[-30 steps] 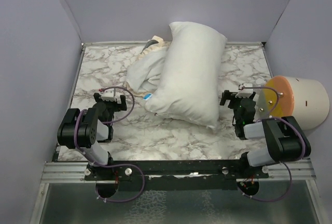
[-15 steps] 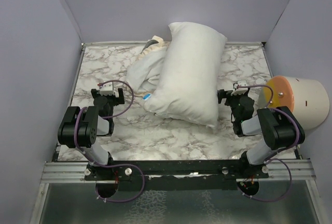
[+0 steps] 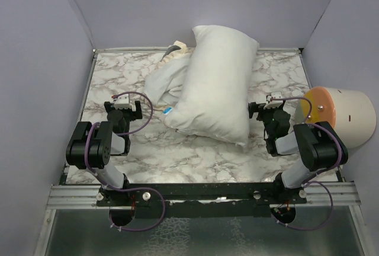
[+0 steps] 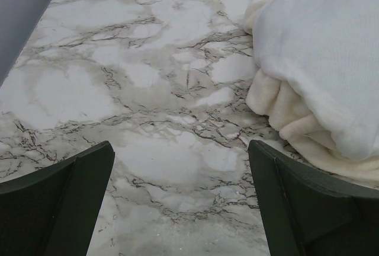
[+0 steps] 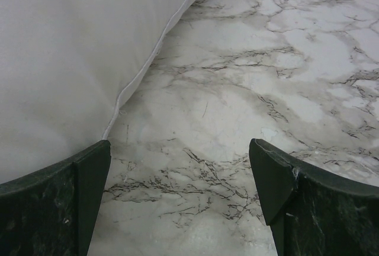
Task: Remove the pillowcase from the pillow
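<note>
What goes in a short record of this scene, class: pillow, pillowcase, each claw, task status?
pillow: white, in its pillowcase, lying on the marble table
pillowcase: still on the pillow, loose end toward the near side
left claw: open, empty, near the heap of other cloths
right claw: open, empty, beside the pillow's edge
task status: pillowcase still on the pillow

You are looking at a table with a white marble pattern and grey veins, boxed in by plain pale lilac walls: a back wall, a left wall and a right wall. Along its near edge runs a metal rail, with a dimpled grey plate below it. On your right, a white drum with a peach-coloured end lies on its side under soft, even light.
</note>
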Robot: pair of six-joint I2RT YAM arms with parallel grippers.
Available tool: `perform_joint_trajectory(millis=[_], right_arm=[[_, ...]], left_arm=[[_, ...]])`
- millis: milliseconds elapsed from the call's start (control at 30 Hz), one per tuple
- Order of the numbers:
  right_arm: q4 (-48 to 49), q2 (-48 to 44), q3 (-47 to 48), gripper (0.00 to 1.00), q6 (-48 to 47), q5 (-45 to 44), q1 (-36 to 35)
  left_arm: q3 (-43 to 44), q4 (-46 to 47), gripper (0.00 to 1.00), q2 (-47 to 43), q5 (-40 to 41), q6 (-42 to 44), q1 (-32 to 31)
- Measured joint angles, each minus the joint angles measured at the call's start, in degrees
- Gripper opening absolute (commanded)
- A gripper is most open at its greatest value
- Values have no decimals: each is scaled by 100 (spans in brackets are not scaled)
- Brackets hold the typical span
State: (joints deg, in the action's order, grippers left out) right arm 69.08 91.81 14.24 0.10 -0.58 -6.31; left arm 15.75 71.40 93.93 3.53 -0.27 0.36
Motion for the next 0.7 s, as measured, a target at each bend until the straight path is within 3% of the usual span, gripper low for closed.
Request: perform_joint_trajectory(millis=[700], right_arm=[[-9, 2, 39, 99, -129, 328, 0]], left_arm=[[0, 0, 99, 0, 2, 0, 0]])
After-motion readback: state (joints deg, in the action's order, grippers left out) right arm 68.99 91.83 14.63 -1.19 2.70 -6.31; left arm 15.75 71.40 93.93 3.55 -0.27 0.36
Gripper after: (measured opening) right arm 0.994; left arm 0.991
